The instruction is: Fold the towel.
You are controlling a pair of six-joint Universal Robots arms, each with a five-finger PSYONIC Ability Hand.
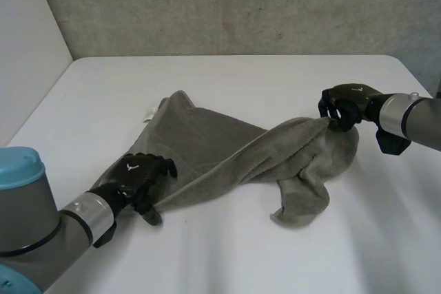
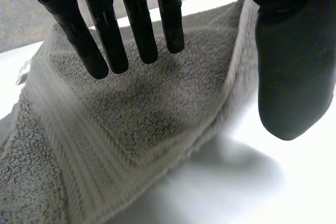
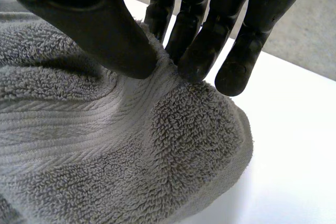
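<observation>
left hand [image 1: 141, 175]: open over near corner of towel [image 1: 227, 149]
right hand [image 1: 342, 107]: pinching towel's far end, thumb against fingers
towel: twisted, bunched on tabletop [image 1: 241, 77]

I'm looking down on the white table [image 1: 241, 77]: a plain matte top whose far edge runs straight, well beyond the towel. One thing lies on it, the grey towel [image 1: 220, 146], rumpled and stretched across the middle. The towel's flatter part is spread on the surface, with a small white tag [image 1: 148, 113] at that part's far corner. From there a twisted ridge of cloth runs to the towel's other end, which is bunched up, with a loose flap drooping onto the table just beside it. White tabletop shows round the towel on every side.
</observation>
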